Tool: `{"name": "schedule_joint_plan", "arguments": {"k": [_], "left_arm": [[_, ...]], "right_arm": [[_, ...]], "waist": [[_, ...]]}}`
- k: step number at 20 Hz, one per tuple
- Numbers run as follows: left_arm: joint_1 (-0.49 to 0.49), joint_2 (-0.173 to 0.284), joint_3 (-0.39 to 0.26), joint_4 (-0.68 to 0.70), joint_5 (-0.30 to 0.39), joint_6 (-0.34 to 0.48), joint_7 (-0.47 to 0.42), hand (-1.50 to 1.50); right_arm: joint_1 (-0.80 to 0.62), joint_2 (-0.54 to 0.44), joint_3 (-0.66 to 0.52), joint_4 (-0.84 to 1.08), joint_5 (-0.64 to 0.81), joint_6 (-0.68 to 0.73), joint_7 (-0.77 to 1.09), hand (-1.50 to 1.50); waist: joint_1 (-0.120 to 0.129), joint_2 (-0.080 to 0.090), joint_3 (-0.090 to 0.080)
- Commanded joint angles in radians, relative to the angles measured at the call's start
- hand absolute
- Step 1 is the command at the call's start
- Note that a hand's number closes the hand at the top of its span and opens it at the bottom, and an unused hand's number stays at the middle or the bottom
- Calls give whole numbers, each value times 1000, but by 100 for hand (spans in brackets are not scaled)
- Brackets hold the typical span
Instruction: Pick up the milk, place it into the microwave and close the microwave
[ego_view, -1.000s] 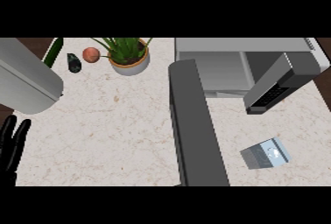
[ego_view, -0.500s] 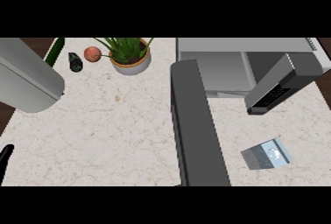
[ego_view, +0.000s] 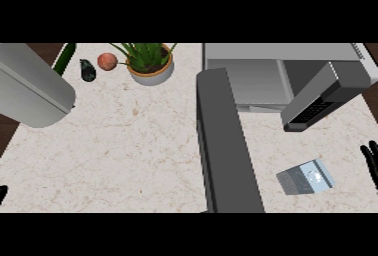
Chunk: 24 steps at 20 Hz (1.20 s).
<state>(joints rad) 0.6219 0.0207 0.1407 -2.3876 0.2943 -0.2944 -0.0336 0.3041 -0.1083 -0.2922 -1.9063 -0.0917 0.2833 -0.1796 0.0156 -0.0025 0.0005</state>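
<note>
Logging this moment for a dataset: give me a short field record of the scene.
milk carton: standing on the counter, right of the open door, not held
microwave: door open
right robot hand: at right edge, near the carton, not touching
left robot hand: barely visible at left edge
potted plant: back of counter

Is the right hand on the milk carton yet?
Apart. The head view shows the right hand at the picture's right edge, with a strip of bare counter between its fingers and the milk carton.
</note>
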Motion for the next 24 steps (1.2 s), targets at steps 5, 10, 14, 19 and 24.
{"name": "schedule_joint_plan", "arguments": {"k": [5, 10, 14, 19, 24], "left_arm": [[104, -20, -10, -119, 99, -37, -37, -150], [169, -17, 42, -158, 179, -94, -13, -150], [171, -20, 63, -104, 173, -125, -62, -150], [242, -20, 62, -119, 188, -150, -119, -150], [187, -9, 91, -93, 211, -150, -74, -150]], "right_arm": [[-60, -23, -51, 357, 98, -2, -233, -150], [-56, -45, -43, 492, 158, 5, -341, -150], [-136, -68, -44, 702, 252, -57, -495, -150], [-207, -60, -23, 835, 302, -112, -559, -150], [-323, -108, -59, 1097, 285, -70, -705, -150]], "waist": [[5, 1, 1], [5, 0, 1], [12, 1, 1], [10, 0, 1], [5, 4, 2]]}}
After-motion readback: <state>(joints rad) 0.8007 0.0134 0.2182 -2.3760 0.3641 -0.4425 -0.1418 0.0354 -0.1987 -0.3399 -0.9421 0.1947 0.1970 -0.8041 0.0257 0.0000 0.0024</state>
